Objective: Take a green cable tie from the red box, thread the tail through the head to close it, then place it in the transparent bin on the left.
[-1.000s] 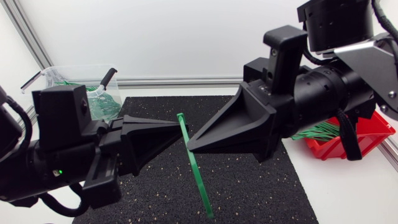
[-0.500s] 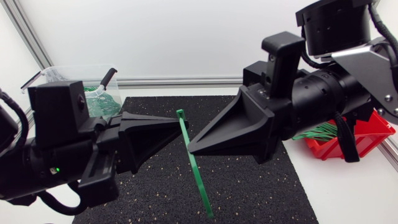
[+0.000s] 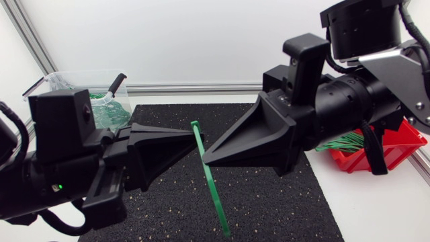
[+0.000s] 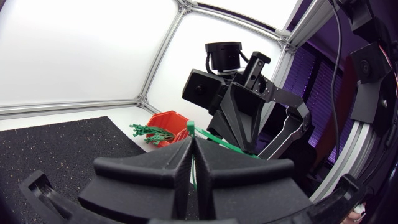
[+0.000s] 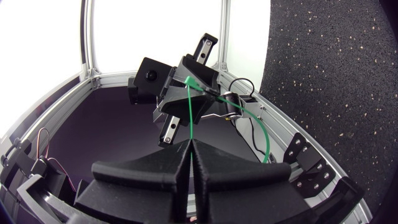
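A green cable tie [image 3: 209,176] hangs nearly upright above the black mat, head up and strap bent into a loop. My left gripper [image 3: 194,138] comes in from the left and is shut on the tie just below its head. My right gripper [image 3: 205,158] meets it from the right, shut on the strap a little lower. In the left wrist view the tie's head [image 4: 190,129] sticks out past the closed left gripper [image 4: 190,148]. From the closed right gripper [image 5: 191,146] in the right wrist view, the strap [image 5: 189,106] runs ahead to the left gripper. The red box [image 3: 398,151] holds several green ties [image 3: 342,142] at the right.
The transparent bin [image 3: 50,77] stands at the back left with green ties inside and black handles on its rim. The black mat [image 3: 269,202] covers the middle of the white table. An aluminium rail runs along the back edge.
Both arms have shifted only slightly. The tie stays held between the two gripper tips in the same place.
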